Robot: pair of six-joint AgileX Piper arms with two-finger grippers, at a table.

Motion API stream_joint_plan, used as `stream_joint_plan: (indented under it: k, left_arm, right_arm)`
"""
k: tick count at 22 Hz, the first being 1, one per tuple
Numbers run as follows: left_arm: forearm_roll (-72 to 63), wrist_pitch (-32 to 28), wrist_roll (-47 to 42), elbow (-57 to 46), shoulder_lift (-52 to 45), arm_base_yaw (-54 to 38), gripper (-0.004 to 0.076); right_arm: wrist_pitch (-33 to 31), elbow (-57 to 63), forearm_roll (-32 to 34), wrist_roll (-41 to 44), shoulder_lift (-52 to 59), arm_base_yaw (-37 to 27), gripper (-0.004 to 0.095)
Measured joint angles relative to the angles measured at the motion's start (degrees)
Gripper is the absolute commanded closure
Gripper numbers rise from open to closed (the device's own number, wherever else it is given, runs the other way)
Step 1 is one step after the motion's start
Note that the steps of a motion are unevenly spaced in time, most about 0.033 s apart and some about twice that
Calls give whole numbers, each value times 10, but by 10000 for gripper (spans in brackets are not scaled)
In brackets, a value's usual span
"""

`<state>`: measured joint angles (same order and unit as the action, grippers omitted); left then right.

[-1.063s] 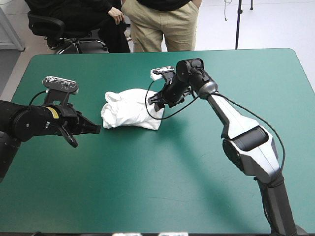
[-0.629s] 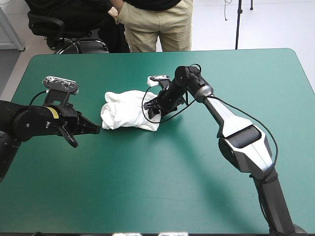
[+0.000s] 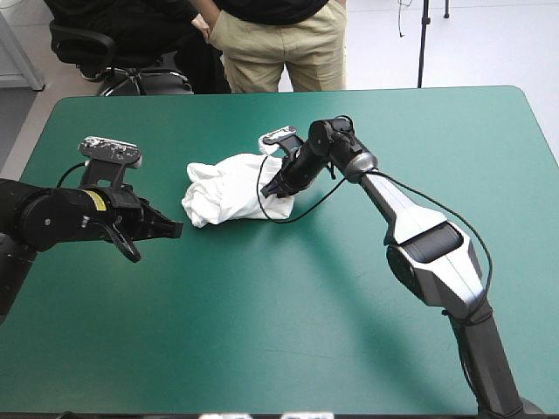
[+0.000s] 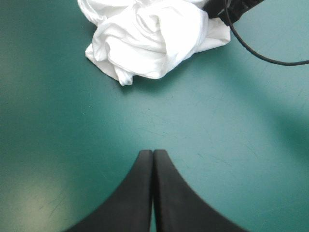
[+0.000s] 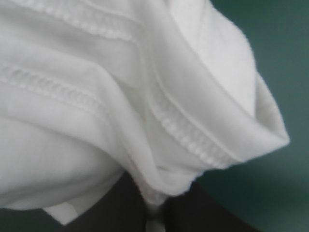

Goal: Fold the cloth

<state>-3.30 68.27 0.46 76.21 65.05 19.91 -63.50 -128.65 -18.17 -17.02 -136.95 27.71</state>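
Crumpled into a loose heap on the teal-green table cover (image 3: 262,332): white short-sleeved fabric T-shirt (image 3: 225,188). Clock reference for the high view: 12 o'clock toward the table's far edge.

Location of the T-shirt: about 11 o'clock from the table's centre, well inside all edges. Folds bunched and overlapping, no flat panel showing.

At the heap's 3 o'clock edge, in contact with it: right gripper (image 3: 272,189), two broad black fin-shaped fingers. Fingers pressed almost together, pinching a hemmed fold of the fabric between them. In the right wrist view, T-shirt (image 5: 120,87) directly ahead of and draped over the fingertips, stitched hems visible close up, a strip of cover showing beside the cloth.

At about 8 o'clock from the heap, near but apart, bare cover between: left gripper (image 3: 172,230), same type. Fingers pressed together into one pointed arch, tip aimed toward the heap. In the left wrist view, T-shirt (image 4: 149,41) ahead of the tip, not touching. At the side of the heap farthest from the left gripper: black tip of the right gripper (image 4: 231,7).
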Motion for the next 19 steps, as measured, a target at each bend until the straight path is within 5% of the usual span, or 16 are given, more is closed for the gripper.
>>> stream_joint_plan:
  k: [10,19]
  left_arm:
    - [-11,-2,-5,0,0,0,741]
    - [-11,-16,-1,0,0,0,741]
  right_arm:
    - [56,310,151,25,200,-143,921]
    - [87,458,258,80,310,-251,921]
